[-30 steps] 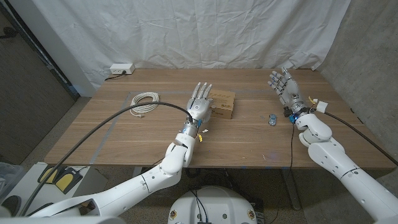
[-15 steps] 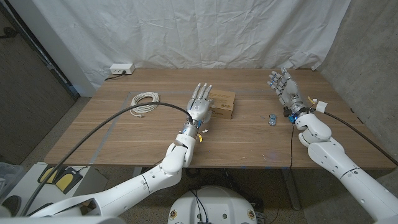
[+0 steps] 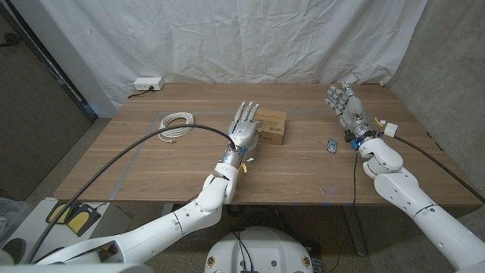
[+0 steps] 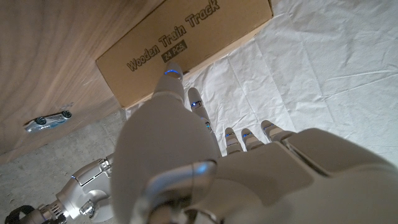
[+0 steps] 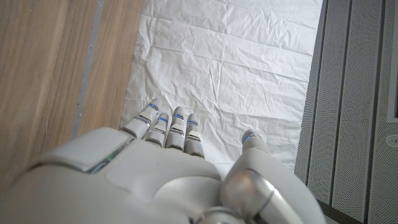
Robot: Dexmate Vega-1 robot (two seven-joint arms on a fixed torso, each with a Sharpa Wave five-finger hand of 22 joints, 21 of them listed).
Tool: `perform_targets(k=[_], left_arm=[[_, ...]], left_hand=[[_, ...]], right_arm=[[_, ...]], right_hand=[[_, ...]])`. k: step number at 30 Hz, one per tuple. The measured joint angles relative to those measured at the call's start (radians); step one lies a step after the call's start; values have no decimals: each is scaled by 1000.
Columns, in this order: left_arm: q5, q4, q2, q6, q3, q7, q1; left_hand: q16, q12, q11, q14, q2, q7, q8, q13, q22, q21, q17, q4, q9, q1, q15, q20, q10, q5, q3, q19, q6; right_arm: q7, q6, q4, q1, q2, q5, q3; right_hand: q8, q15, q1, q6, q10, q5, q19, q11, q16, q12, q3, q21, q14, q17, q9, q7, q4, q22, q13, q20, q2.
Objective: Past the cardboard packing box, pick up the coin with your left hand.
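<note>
Left hand [image 3: 243, 124] hovers empty, fingers spread, just beside the cardboard box [image 3: 270, 126]. No coin can be made out; presumably it lies beyond the box. Advise reaching over the box, then descending with thumb and finger ready.

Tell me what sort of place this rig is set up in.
Probably a lab or test room for robot recording, not a home: a white cloth backdrop hangs behind the wooden table, a power strip sits at its far edge, and a coiled cable lies on it.
</note>
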Motion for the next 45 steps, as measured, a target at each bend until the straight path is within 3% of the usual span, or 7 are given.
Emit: perform_targets(k=[36,45], left_arm=[[-19,36,-19,10,26,9,-21],[-22,41,-23,11,30,9,-26]], left_hand=[[0,0,-4,0,8,-7,-4,0,2,0,0,8,0,-8,0,0,4,0,-8,0,8],[0,0,-4,0,8,0,25,0,2,0,0,8,8,-8,0,0,16,0,-8,0,76]], right_arm=[[-4,0,-12,-5,-6,1,8],[1,2,-2,-1,-3,5,8]], right_hand=[[0,0,0,0,0,0,0,0,0,0,-3,0,0,0,0,0,-3,0,0,0,0],[0,0,0,0,0,0,0,0,0,0,-3,0,0,0,0,0,-3,0,0,0,0]])
